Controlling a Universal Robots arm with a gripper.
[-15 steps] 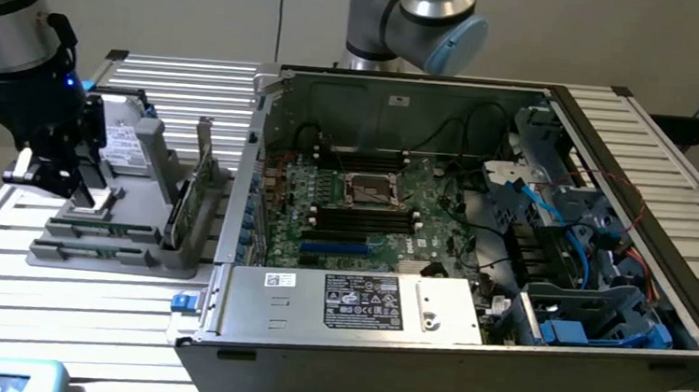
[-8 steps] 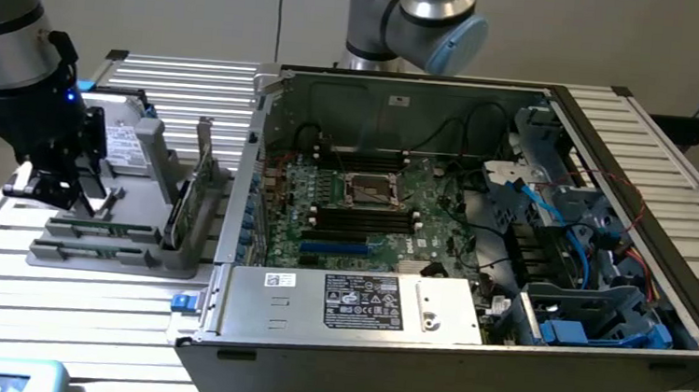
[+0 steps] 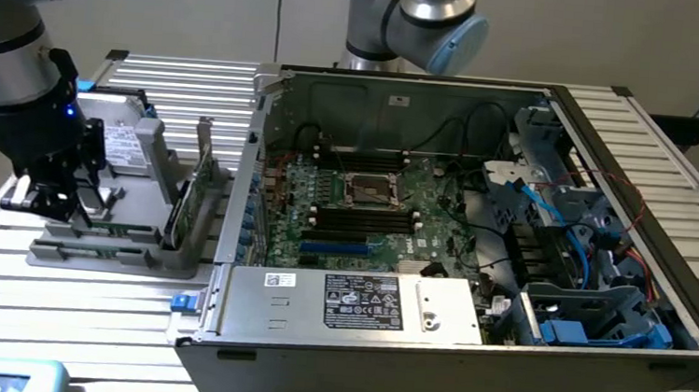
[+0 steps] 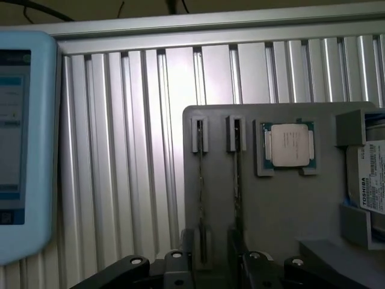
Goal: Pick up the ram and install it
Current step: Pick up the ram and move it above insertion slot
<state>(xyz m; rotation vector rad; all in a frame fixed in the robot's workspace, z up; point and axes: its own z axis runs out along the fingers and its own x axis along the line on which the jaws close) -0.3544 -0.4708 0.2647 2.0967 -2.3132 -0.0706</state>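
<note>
The ram (image 3: 118, 230) is a thin green stick standing on edge in a grey holder (image 3: 132, 258) at the exterior view's left. In the wrist view it appears edge-on as a thin dark strip (image 4: 201, 180) in a slot of the holder (image 4: 277, 211), with a second similar strip (image 4: 237, 180) in the slot beside it. My gripper (image 3: 55, 208) hangs low over the holder, open. In the wrist view the gripper (image 4: 211, 244) has its dark fingers (image 4: 187, 244) apart on either side of the first strip, with nothing gripped.
An open computer case (image 3: 437, 353) fills the middle, with black memory slots (image 3: 361, 220) on its motherboard. A tall green card (image 3: 187, 197), a silver processor chip (image 4: 289, 144) and a hard drive (image 4: 372, 183) share the holder. A blue-framed screen (image 4: 24, 150) lies nearby.
</note>
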